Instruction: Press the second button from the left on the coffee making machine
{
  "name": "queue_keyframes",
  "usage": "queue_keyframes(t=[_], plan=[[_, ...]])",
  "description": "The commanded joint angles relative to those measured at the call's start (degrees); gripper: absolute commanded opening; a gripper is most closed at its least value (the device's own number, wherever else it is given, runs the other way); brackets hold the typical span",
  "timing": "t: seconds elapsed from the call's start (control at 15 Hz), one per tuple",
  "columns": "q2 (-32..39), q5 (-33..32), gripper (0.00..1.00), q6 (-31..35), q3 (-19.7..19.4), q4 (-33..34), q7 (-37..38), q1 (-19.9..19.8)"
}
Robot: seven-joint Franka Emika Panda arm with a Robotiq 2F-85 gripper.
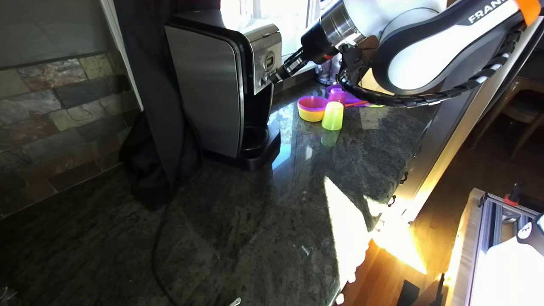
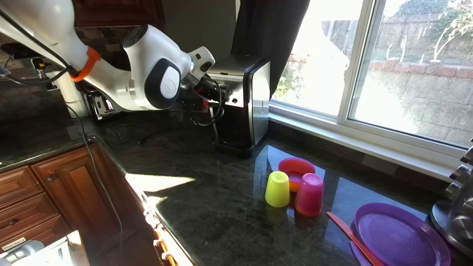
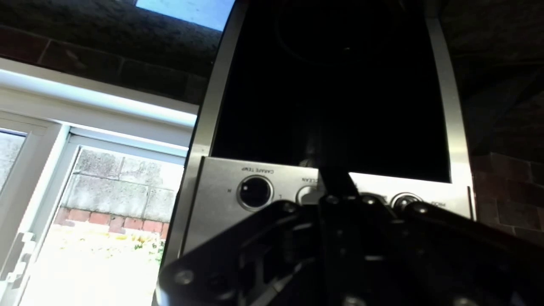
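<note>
The coffee making machine (image 1: 208,89) stands upright on the tabletop (image 1: 255,238), with a window (image 2: 353,74) beside it and a dark curtain (image 1: 146,63) behind it. At the machine's front the gripper (image 1: 275,77) is clenched, its tips close to the control panel (image 1: 260,55); I cannot tell whether they touch it. In the wrist view they cover part of the panel between the machine's CLEAN button (image 3: 309,195) and PROG button (image 3: 406,202). A yellow-green cup (image 2: 277,188) and a pink cup (image 2: 309,194) stand upside down near the machine.
</note>
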Motion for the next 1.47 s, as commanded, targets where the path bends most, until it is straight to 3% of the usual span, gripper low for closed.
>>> queue_keyframes(t=[0.0, 0.4, 0.93, 1.4], plan=[[0.7, 1.0, 0.00, 0.2, -1.3, 0.3, 0.2, 1.5], [-0.2, 1.6, 0.00, -1.5, -3.0, -0.3, 0.4, 4.0], [-1.3, 7.5, 0.00, -3.2, -5.2, -0.4, -1.5, 6.7], [-0.8, 6.3, 0.00, -1.4, -5.3, 0.6, -1.0, 5.0]])
